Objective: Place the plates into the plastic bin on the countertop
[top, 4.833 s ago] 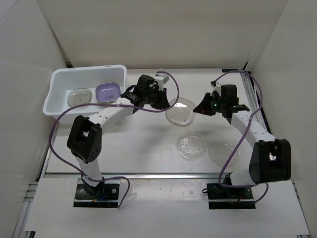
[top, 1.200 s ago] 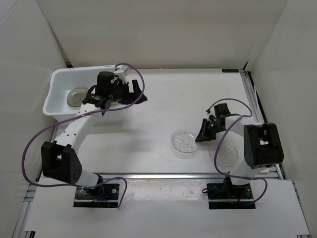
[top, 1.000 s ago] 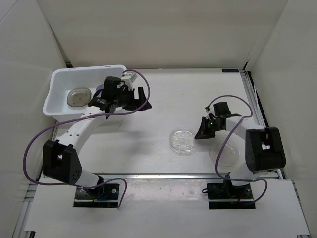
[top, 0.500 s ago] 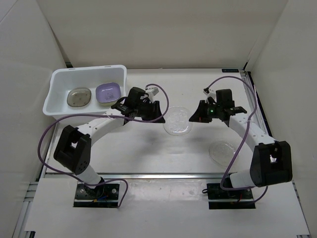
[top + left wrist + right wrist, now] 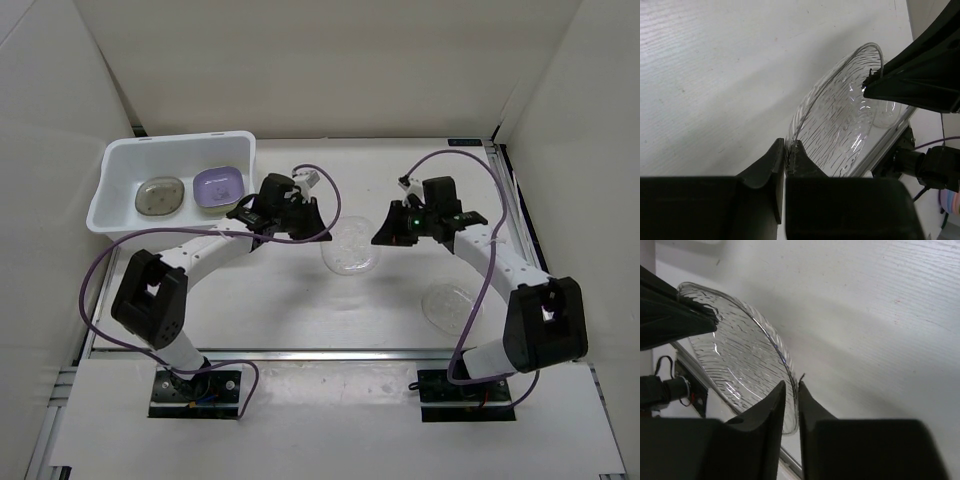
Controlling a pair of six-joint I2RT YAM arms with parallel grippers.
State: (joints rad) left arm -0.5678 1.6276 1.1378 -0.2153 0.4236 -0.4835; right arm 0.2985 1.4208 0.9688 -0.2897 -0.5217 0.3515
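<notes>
Clear ribbed plate (image 5: pixel 350 250) is pinched at the rim by the left gripper (image 5: pixel 785 150) as the right gripper (image 5: pixel 791 385) lets go of the opposite rim.

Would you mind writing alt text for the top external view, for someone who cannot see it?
The left gripper holds a clear plate by its rim as the right gripper lets go of the opposite rim. A second plate lies near the right arm; the white bin at left holds a greyish dish and a purple dish.
</notes>
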